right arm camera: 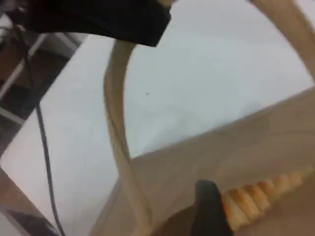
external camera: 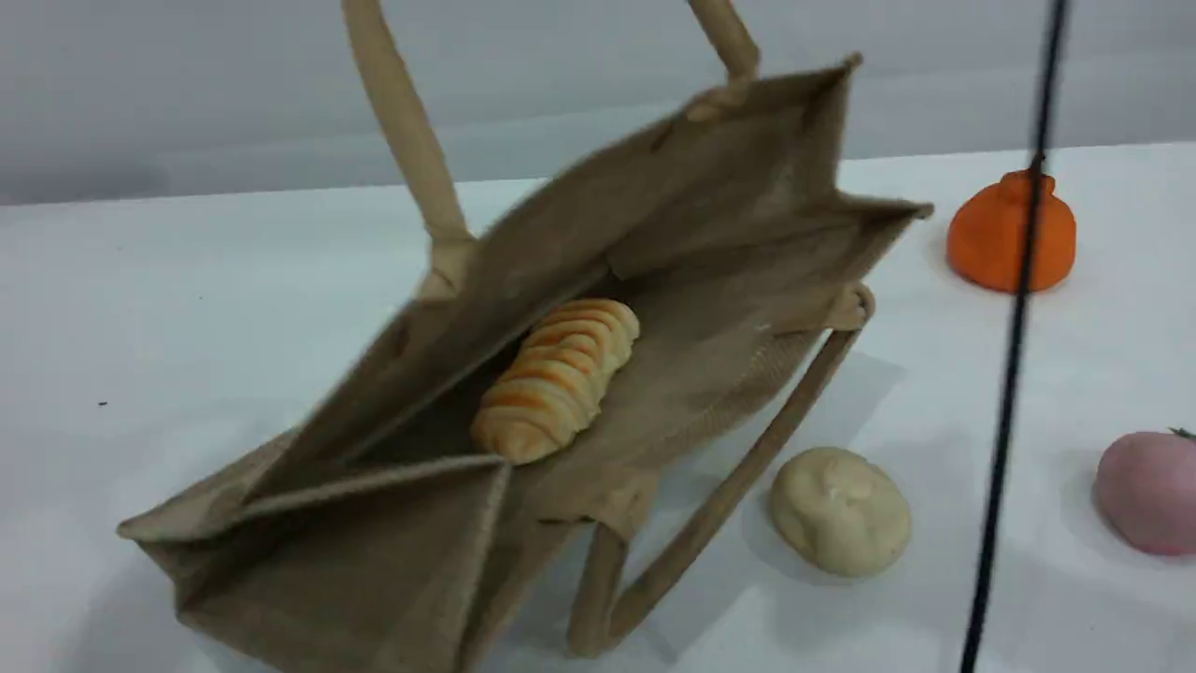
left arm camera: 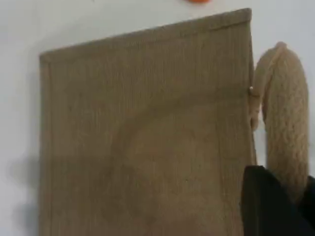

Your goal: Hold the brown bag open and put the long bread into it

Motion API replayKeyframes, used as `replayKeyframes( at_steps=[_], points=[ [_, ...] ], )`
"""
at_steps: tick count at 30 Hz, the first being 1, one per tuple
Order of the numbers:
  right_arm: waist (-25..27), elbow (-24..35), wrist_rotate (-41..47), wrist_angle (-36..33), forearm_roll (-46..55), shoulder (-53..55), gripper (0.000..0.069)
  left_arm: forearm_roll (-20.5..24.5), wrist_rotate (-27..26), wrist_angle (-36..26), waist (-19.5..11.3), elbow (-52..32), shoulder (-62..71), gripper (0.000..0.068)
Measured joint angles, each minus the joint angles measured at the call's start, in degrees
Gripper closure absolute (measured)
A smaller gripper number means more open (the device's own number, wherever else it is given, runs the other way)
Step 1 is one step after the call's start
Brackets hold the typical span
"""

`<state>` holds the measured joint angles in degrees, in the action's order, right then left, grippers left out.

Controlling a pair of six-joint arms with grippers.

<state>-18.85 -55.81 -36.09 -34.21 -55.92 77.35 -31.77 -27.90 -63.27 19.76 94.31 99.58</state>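
Note:
The brown bag [external camera: 392, 551] lies tilted on the white table, its mouth pulled open toward the camera. The long bread [external camera: 558, 379] lies inside it on the lower wall, free of any gripper. The bag's upper handle [external camera: 402, 121] runs up out of the scene view. In the left wrist view my left gripper [left arm camera: 290, 196] is shut on that handle [left arm camera: 285, 123], above the bag's outer wall [left arm camera: 142, 147]. My right gripper shows only one dark fingertip [right arm camera: 209, 211], above the bread [right arm camera: 256, 196] and holding nothing. Its jaws are open.
An orange pumpkin-shaped fruit [external camera: 1009, 234] sits at the back right. A cream bun [external camera: 841, 509] lies beside the bag's lower handle [external camera: 719, 495]. A pink rounded thing [external camera: 1149, 491] sits at the right edge. A black cable [external camera: 1014, 336] hangs across the right side.

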Motion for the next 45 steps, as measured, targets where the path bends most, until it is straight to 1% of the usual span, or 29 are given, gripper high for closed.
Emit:
replayKeyframes(
  at_steps=[4,7,10,14,16,18,24,28,31,34,38,42,45],
  points=[
    [1.9,0.0,7.8,-3.9,10.3,-6.3,0.0297,0.1,-1.1,0.1,2.2,0.0,1.9,0.0575],
    [2.3,0.0,12.5,-6.1,15.4,-10.0,0.03,0.3,-1.9,0.3,3.8,0.0,3.4,0.0523],
    [2.3,0.0,16.1,-10.1,19.1,-13.4,0.03,1.4,-1.6,0.6,4.1,-0.9,5.1,0.0455],
    [2.3,0.0,20.6,-13.9,24.7,-18.3,0.0301,1.4,-1.6,0.8,4.1,-3.3,6.2,0.0372],
    [2.3,0.0,23.6,-15.3,28.2,-21.1,0.0301,1.5,-1.6,0.7,4.1,-4.3,6.2,0.0344],
    [2.3,0.0,26.1,-17.2,31.5,-23.7,0.0301,1.8,-1.9,-1.1,4.1,-4.5,5.9,0.0327],
    [2.3,0.0,31.6,-27.1,41.6,-32.2,0.0302,1.8,-4.8,-4.0,4.1,-4.5,1.6,0.0318],
    [2.3,0.0,33.3,-32.7,47.7,-38.3,0.0302,1.8,-4.8,-5.6,4.1,-4.5,-2.3,0.0318],
    [2.3,0.0,35.0,-35.6,52.8,-44.1,0.0302,1.8,-4.8,-7.0,4.1,-4.5,-5.4,0.0318],
    [2.3,0.0,36.1,-36.1,54.9,-50.3,0.0302,1.8,-4.8,-7.0,4.1,-4.5,-9.0,0.0318],
    [2.3,1.0,36.1,-35.9,53.9,-58.8,0.0302,1.8,-4.8,-6.9,4.4,-4.5,-14.9,0.0318],
    [2.3,6.1,36.1,-35.9,54.0,-66.2,0.0302,1.7,-4.5,-6.9,4.4,-4.5,-21.0,0.0318],
    [2.3,11.9,36.1,-35.1,53.7,-71.4,0.0302,1.7,-2.8,-6.9,4.4,-4.9,-25.3,0.0318]
  ],
)
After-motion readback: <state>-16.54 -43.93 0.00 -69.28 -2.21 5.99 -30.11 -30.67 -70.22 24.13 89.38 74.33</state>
